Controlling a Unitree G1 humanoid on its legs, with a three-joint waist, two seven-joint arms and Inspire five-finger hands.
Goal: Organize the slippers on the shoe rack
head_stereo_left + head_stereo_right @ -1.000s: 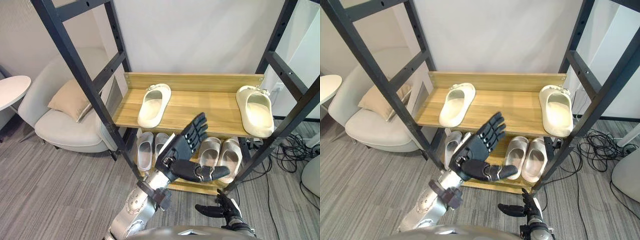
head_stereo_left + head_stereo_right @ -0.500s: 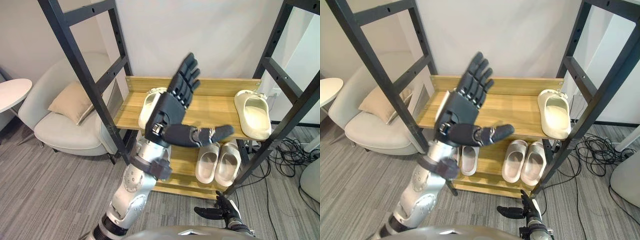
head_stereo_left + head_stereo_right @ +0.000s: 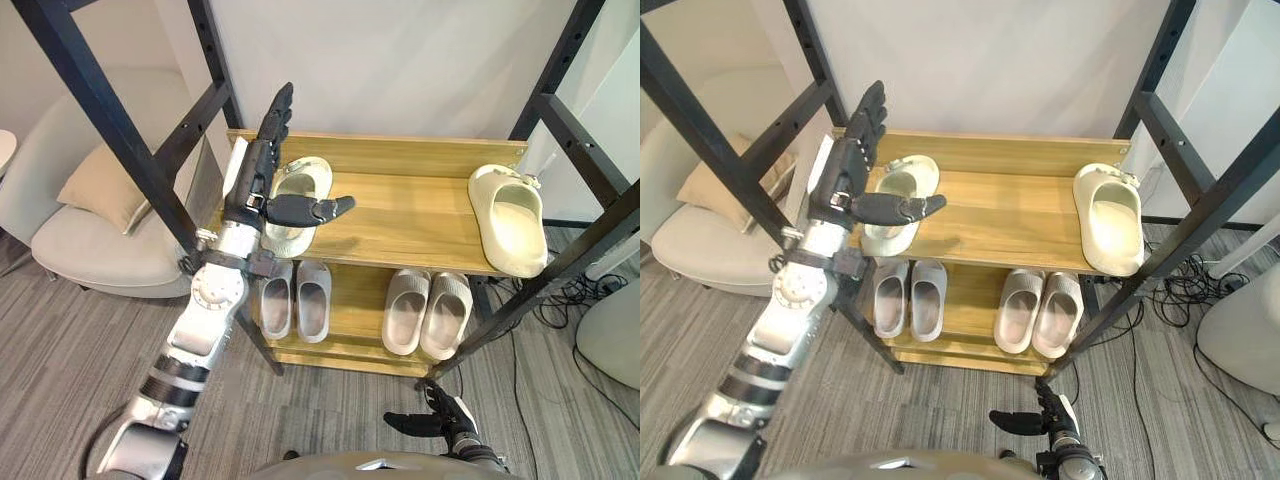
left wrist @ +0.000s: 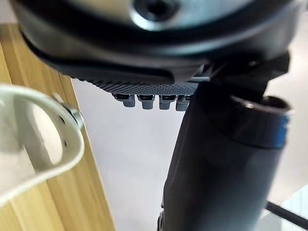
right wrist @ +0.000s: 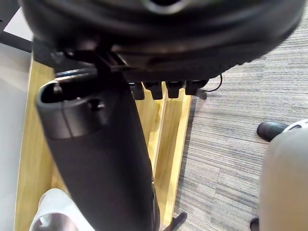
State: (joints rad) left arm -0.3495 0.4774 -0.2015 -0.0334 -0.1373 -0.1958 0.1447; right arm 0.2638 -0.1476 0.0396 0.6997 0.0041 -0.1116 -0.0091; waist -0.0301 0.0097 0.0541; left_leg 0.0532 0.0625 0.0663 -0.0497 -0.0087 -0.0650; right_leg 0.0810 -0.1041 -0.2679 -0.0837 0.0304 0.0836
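A cream slipper (image 3: 293,212) lies at the left end of the wooden top shelf (image 3: 400,215), and its mate (image 3: 510,220) lies at the right end, its toe over the front edge. My left hand (image 3: 258,178) is open and stretched over the left slipper, fingers straight and thumb (image 3: 312,209) held across it. In the left wrist view the slipper's rim (image 4: 41,139) shows close to the palm, apart from it. My right hand (image 3: 440,421) hangs open low near the floor in front of the rack.
The lower shelf (image 3: 350,345) holds two pairs of pale slippers (image 3: 295,300) (image 3: 425,312). Black rack posts (image 3: 110,120) (image 3: 575,255) stand at both sides. An armchair with a beige cushion (image 3: 90,190) is on the left. Cables (image 3: 585,290) lie on the floor at right.
My left arm has stretched forward and to the left, from mid-air in front of the shelf to over the left slipper. The camera has shifted. My right hand stays low.
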